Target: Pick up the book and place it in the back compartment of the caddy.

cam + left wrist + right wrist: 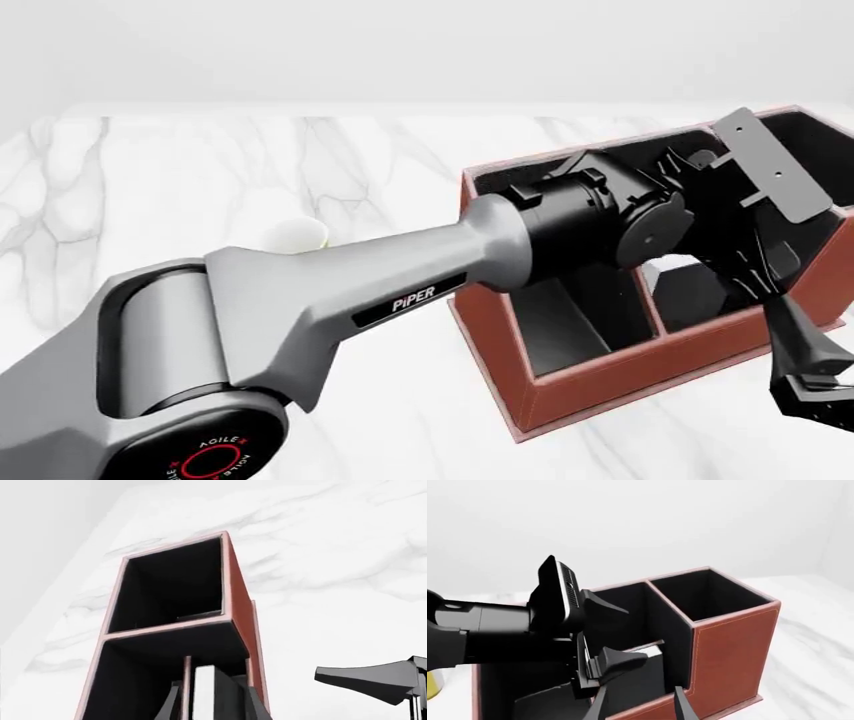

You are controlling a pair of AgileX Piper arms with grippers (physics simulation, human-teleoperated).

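Note:
The reddish-brown caddy (pixel 587 385) stands at the right of the table. My left arm reaches over it, and my left gripper (pixel 617 635) is down inside the middle section with its jaws apart. The black book (pixel 203 690) with white page edges stands upright between the fingers, in a small black-lined cell beside the low divider (pixel 650 645). I cannot tell whether a finger touches it. In the front view the book is partly in view below my left gripper. My right gripper (pixel 805 372) is open and empty, just outside the caddy's near right corner.
The yellow mug (pixel 296 235) stands on the white marble table (pixel 200 180), left of the caddy and partly hidden behind my left arm. My left arm (pixel 400 290) crosses the middle of the front view. The caddy's end cell (pixel 714 592) holds nothing.

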